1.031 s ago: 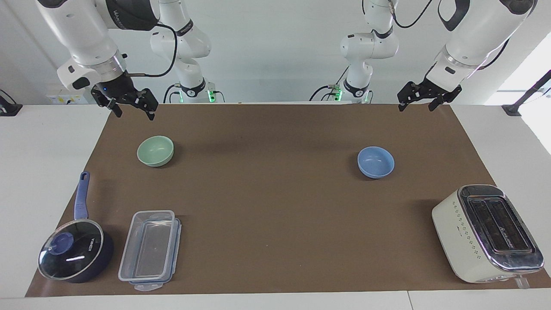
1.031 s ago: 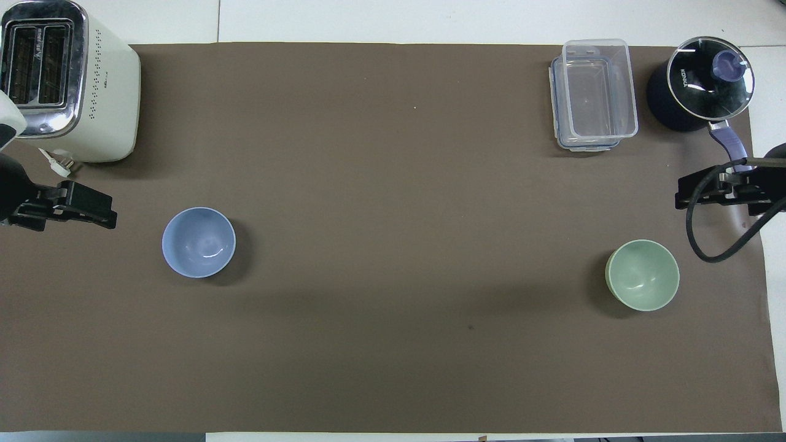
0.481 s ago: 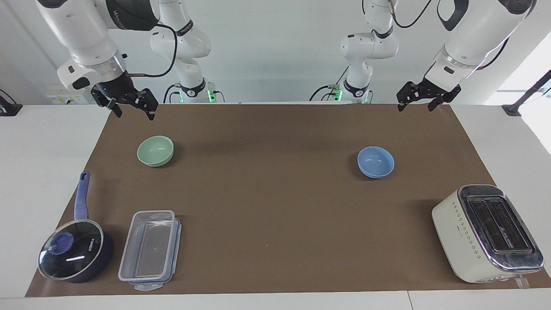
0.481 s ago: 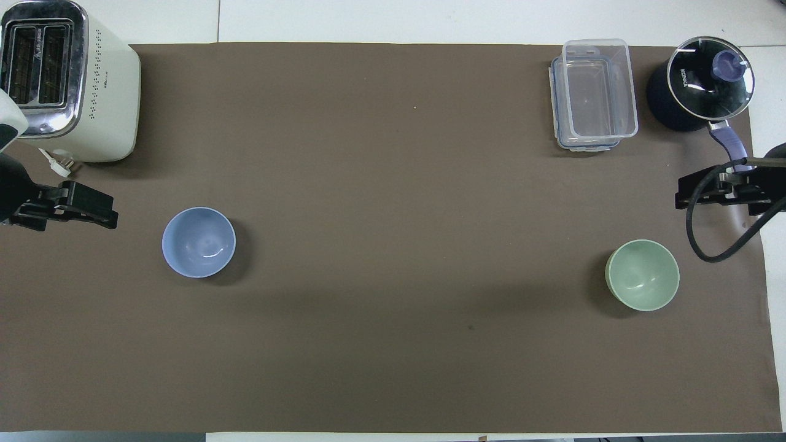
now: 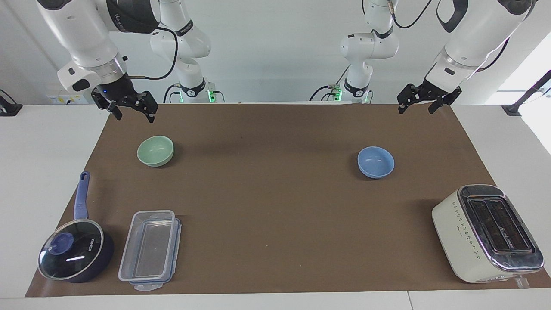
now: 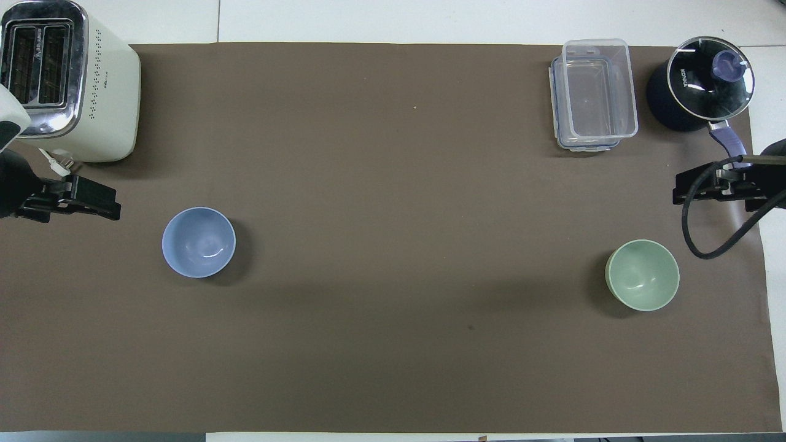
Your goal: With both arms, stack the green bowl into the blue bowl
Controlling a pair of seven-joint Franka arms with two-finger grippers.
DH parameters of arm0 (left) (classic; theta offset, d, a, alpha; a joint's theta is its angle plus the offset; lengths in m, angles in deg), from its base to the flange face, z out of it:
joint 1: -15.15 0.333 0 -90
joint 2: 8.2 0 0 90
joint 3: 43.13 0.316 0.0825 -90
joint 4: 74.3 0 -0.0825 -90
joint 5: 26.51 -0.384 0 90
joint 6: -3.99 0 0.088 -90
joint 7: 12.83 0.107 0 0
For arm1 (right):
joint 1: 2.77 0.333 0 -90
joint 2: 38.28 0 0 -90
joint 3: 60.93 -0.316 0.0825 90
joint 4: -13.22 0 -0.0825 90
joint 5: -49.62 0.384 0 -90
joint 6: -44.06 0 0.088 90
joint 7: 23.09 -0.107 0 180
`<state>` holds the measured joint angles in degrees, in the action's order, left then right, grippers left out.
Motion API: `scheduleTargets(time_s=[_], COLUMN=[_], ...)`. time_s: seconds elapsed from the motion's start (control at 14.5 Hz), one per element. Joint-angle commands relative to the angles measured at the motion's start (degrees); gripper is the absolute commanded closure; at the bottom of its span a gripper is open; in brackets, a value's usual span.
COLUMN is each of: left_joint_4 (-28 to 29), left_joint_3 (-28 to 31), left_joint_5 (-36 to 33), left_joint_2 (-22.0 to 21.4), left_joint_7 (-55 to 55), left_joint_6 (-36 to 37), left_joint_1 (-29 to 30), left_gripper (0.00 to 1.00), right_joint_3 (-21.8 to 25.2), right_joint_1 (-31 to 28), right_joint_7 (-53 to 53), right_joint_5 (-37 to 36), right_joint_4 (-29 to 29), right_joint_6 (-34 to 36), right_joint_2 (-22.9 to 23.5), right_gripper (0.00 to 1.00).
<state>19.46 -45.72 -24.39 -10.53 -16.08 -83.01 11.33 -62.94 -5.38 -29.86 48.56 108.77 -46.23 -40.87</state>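
Hands barely shift: my right hand (image 5: 129,110) edges toward the green bowl (image 5: 155,150), my left hand (image 5: 416,104) creeps over the counter's (image 5: 275,206) edge; both wide, empty. Blue bowl (image 5: 376,162) sits untouched, well apart; stacking unstarted.

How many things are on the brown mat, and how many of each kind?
Bowls: 2, the green bowl and the blue bowl
Saucepans with a glass lid: 1, the dark blue saucepan
Clear plastic containers: 1, the clear container
Toasters: 1, the cream toaster
Total: 5 things on the brown mat
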Motion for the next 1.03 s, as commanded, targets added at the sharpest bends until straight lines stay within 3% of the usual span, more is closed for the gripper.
scheduleTargets(time_s=[0.0,0.21,0.55,0.76,0.96], left_joint_4=[10.19,16.52,31.2,36.65,38.96], left_joint_3=[0.57,0.66,0.66,0.66,0.57], left_joint_5=[-1.32,-1.41,-1.5,-1.5,-1.5], left_joint_2=[-4.96,-5.32,-3.4,-1.72,0.47], left_joint_7=[0.35,3.42,6.15,8.52,8.61], left_joint_6=[-6.86,-12.13,-29.42,-36.82,-41.49], left_joint_1=[-0.14,1.44,2.59,2.67,2.67], left_gripper=[0.0,0.0,0.0,0.06,0.2], right_joint_3=[-0.27,-0.27,-0.27,-0.09,0.08], right_joint_1=[0.06,0.06,-0.2,-3.1,-6.18], right_joint_7=[-1.58,-1.06,0.79,4.47,9.3], right_joint_5=[0.09,0.09,0.09,0.18,0.18], right_joint_4=[1.57,1.66,5.59,18.92,31.77], right_joint_6=[-1.29,-1.2,-3.21,-14.69,-26.23], right_joint_2=[-0.93,-0.93,-2.67,-8.2,-12.52], right_gripper=[0.0,0.0,0.0,0.0,0.0])
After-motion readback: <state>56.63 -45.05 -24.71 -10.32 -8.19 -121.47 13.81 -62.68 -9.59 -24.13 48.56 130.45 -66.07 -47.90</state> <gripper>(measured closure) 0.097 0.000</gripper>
